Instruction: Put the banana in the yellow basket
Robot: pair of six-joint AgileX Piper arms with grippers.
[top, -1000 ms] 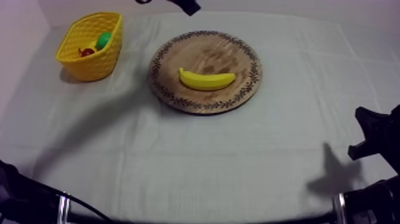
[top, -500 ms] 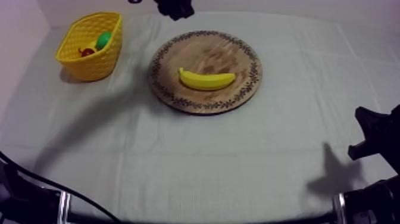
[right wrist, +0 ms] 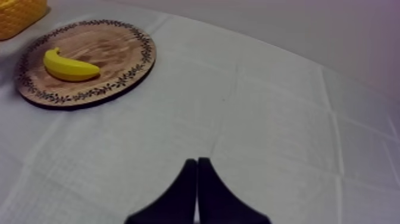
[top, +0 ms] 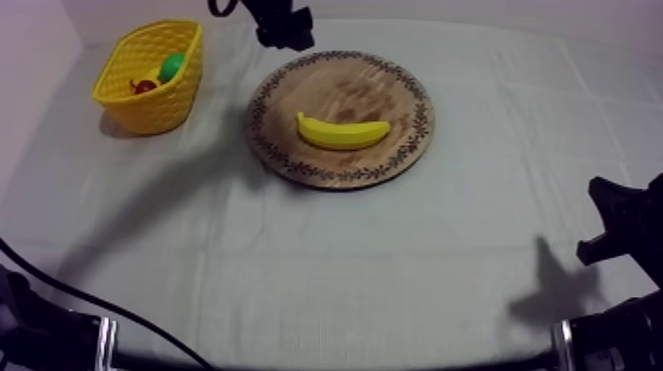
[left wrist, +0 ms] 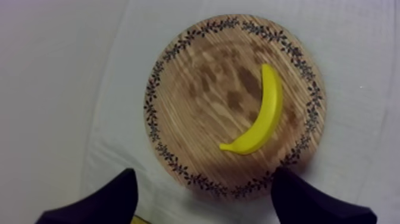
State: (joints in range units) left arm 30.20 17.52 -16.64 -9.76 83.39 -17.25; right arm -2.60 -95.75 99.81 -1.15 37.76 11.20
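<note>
On the wooden board [left wrist: 196, 101], the banana [left wrist: 262, 116] lies apart from my left claw [left wrist: 203, 179].

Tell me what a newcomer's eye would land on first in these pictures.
The banana, bright yellow, lies on the round wooden board, mid-table toward the far side. Next comes the yellow basket at the far left, holding a green fruit and a small red fruit. The left end effector hangs open by the board's far-left rim.

Banana [top: 342, 131] on board [top: 335, 87] centre; basket [top: 158, 107] left of board, not touching.
</note>
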